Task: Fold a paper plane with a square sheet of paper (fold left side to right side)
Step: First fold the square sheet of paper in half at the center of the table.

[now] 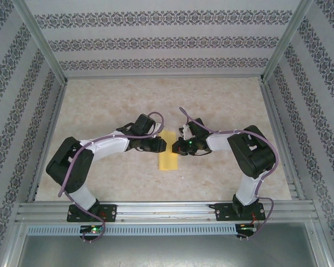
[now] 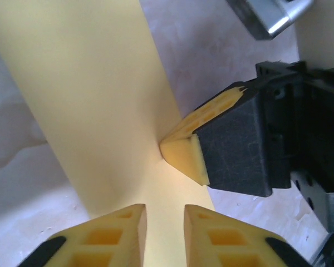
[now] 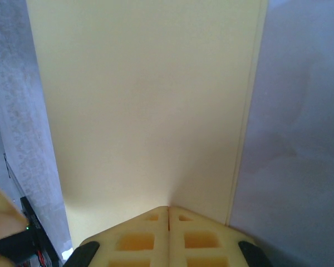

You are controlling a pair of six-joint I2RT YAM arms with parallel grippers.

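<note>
My right gripper (image 3: 168,209) has its ribbed yellow fingers pressed together, tips on the thin smooth yellow paper sheet (image 3: 145,111). My left gripper (image 2: 165,210) is slightly spread above it. This narrow folded rectangle lies flat on the mottled beige table (image 1: 222,105), its long axis running near-to-far.

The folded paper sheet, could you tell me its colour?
The thin paper sheet is plain yellow; right wrist view.

yellow sheet of paper (image 1: 168,161): narrow rectangle, flat on marbled table (image 1: 222,105) | left gripper (image 1: 163,146): over its left edge | right gripper (image 1: 176,147): over its right edge, close opposite | finger spacing: unreadable
</note>
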